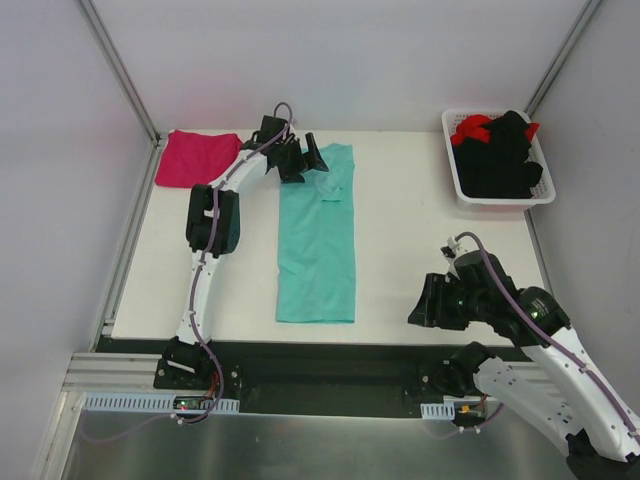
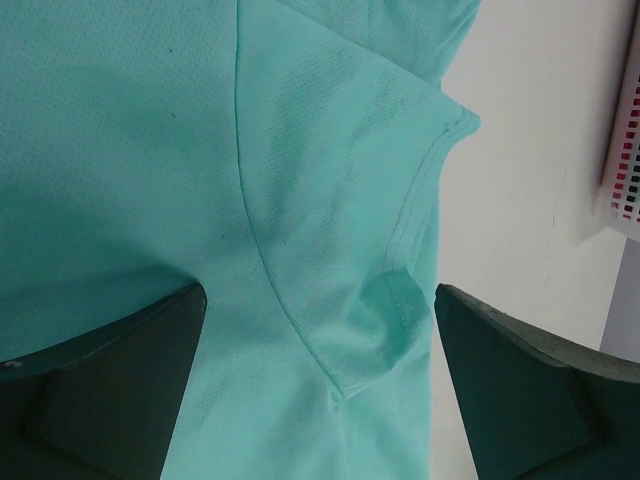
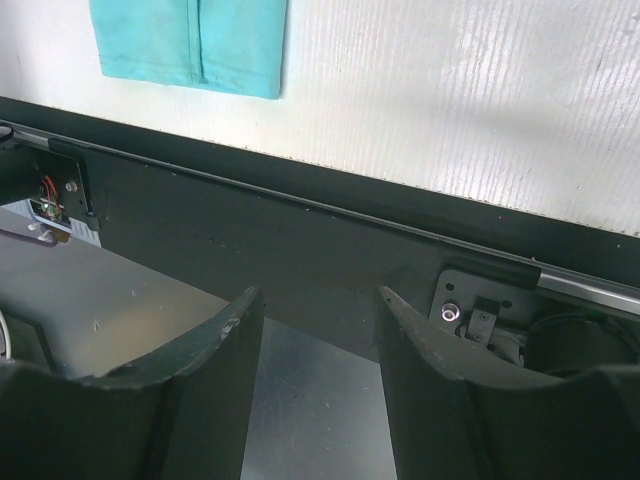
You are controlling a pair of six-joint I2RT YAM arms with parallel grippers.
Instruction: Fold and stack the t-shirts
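Note:
A teal t-shirt [image 1: 316, 240] lies on the table folded lengthwise into a long strip, with its collar end far from me. My left gripper [image 1: 300, 158] hovers open over that far end. In the left wrist view the teal t-shirt [image 2: 150, 150] fills most of the frame, and a tucked sleeve hem lies between the wide-apart fingers [image 2: 120, 390] of the left gripper [image 2: 318, 295]. A folded magenta-pink t-shirt [image 1: 200, 158] rests at the far left corner. My right gripper [image 1: 428, 305] hangs open and empty over the table's near edge, and the right gripper [image 3: 318, 298] sees the teal t-shirt's hem [image 3: 190, 45] beyond it.
A white basket [image 1: 455, 178] at the far right holds black garments [image 1: 500, 160] and red garments [image 1: 472, 128]. The basket's wall [image 2: 625, 170] shows at the right edge of the left wrist view. A black rail [image 3: 300, 230] runs along the table's near edge.

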